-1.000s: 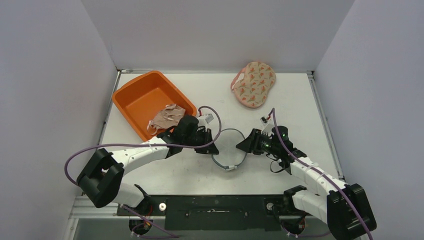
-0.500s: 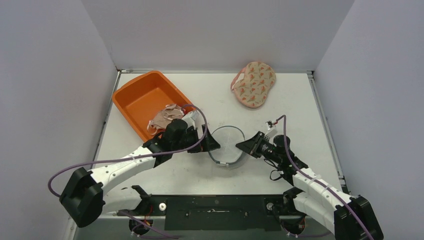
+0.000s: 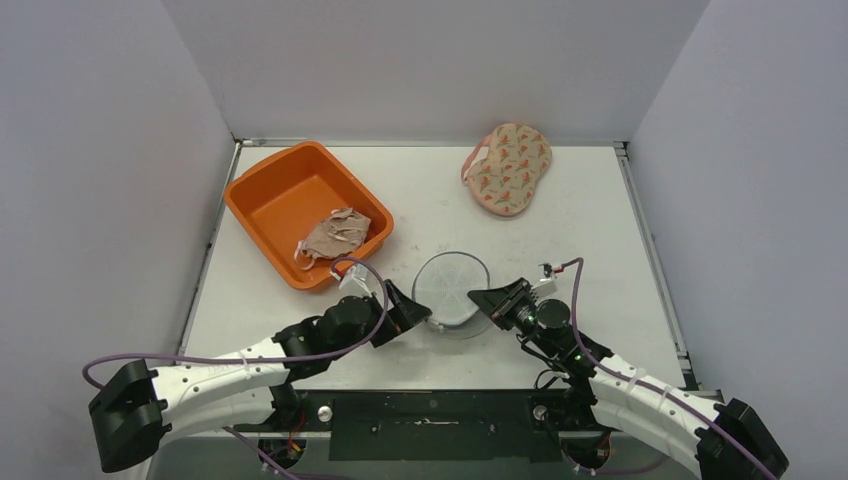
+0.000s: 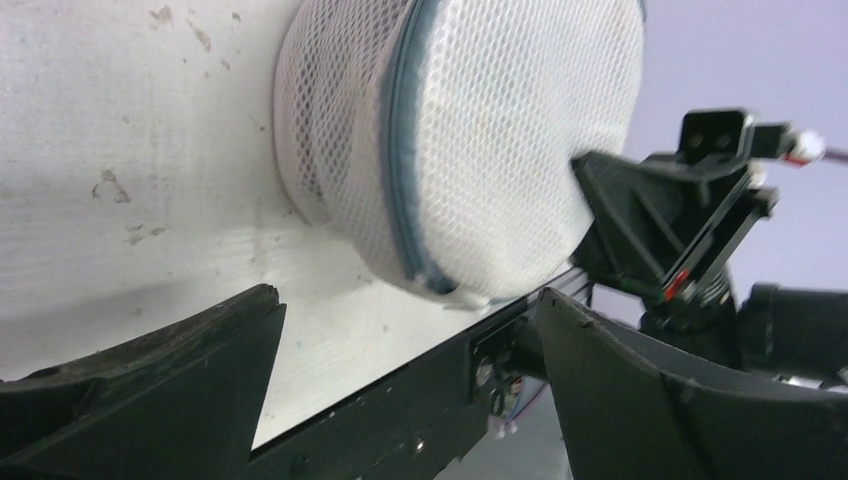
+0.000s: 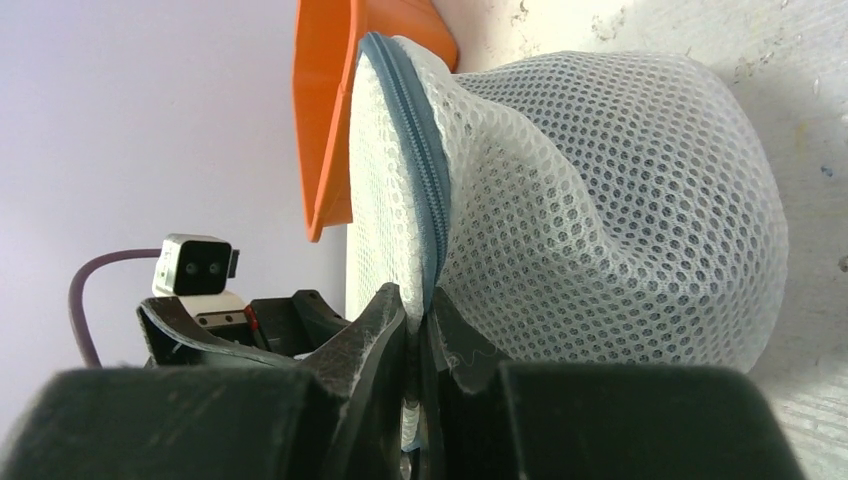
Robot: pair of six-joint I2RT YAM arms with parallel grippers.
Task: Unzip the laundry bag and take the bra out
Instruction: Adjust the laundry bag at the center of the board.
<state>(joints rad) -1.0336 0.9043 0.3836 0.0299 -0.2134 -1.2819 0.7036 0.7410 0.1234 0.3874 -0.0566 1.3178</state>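
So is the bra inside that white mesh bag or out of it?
Out: the bra lies crumpled in the orange tub, apart from the mesh bag.

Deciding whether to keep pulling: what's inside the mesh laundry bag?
The laundry bag shows only white netting in both wrist views, no garment shape. Its underside against the table and its far wall are covered, so something thin could be hidden.

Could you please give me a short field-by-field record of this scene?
laundry bag: white mesh, grey zipper, on the table between the grippers
left gripper: open, beside the bag
right gripper: shut on the bag's zipper seam
orange bin: back left, beige garment inside
patterned fabric item: back of table, apart
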